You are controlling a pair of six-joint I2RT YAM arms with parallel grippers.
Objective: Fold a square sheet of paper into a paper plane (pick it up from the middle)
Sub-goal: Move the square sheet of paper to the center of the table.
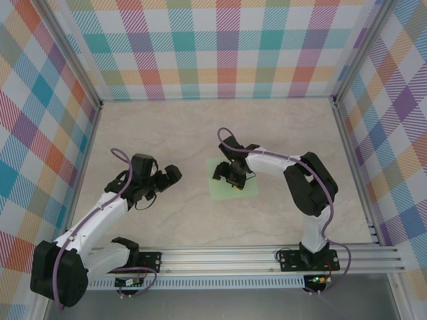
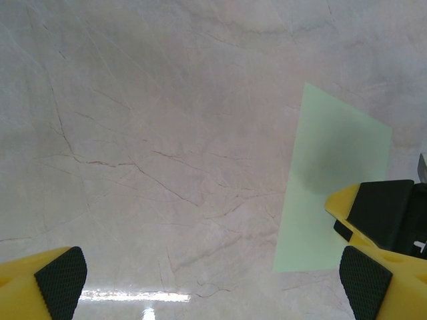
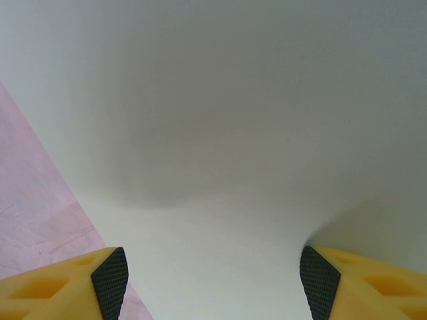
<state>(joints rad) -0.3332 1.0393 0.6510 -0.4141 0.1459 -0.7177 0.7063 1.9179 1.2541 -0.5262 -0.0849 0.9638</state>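
The left tool (image 1: 167, 180) hangs released over bare worktop (image 1: 200, 127), near the square sheet of paper (image 1: 218, 190). Farther in, the right tool (image 1: 231, 177) sits spread over the sheet's middle, grasping nothing yet. Closing while pressed flat, its jaws may only slide or crumple the thin sheet rather than pinch a ridge.
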